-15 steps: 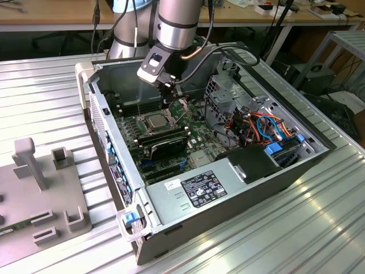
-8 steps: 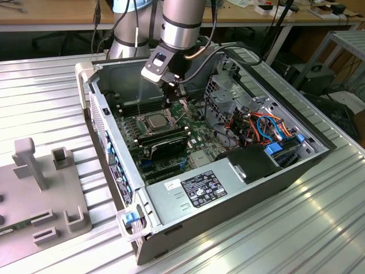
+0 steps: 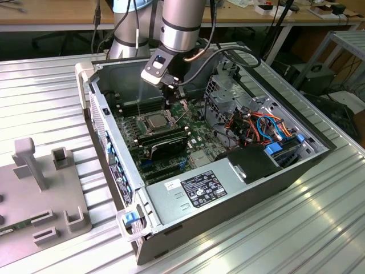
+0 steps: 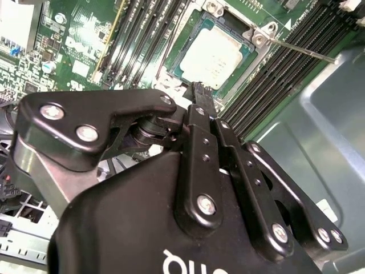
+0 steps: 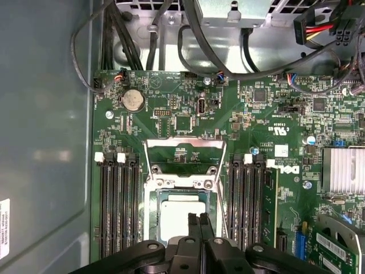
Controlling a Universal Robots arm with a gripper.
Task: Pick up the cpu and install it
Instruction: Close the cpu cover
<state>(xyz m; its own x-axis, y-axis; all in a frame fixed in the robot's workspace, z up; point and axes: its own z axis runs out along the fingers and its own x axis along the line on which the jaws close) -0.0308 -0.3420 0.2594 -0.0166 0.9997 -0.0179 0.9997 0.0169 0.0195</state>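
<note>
The cpu (image 3: 155,120) lies flat in its socket on the green motherboard, silver-grey top up; both wrist views show it too (image 4: 214,54) (image 5: 181,212). The socket's hinged metal bracket (image 5: 183,149) is swung open and off the chip, and its thin lever (image 4: 296,49) sticks out to one side. My gripper (image 3: 171,94) hangs inside the case just above the socket's edge. Its black fingers (image 4: 197,94) are pressed together and shut with nothing between them, their tips (image 5: 198,224) over the rim of the chip.
Long black memory slots (image 5: 117,205) line both sides of the socket. A black card (image 3: 166,142) and a power supply (image 3: 199,188) sit toward the front of the case, with a cable bundle (image 3: 259,128) at the exterior view's right. Grey fixtures (image 3: 34,165) stand outside at its left.
</note>
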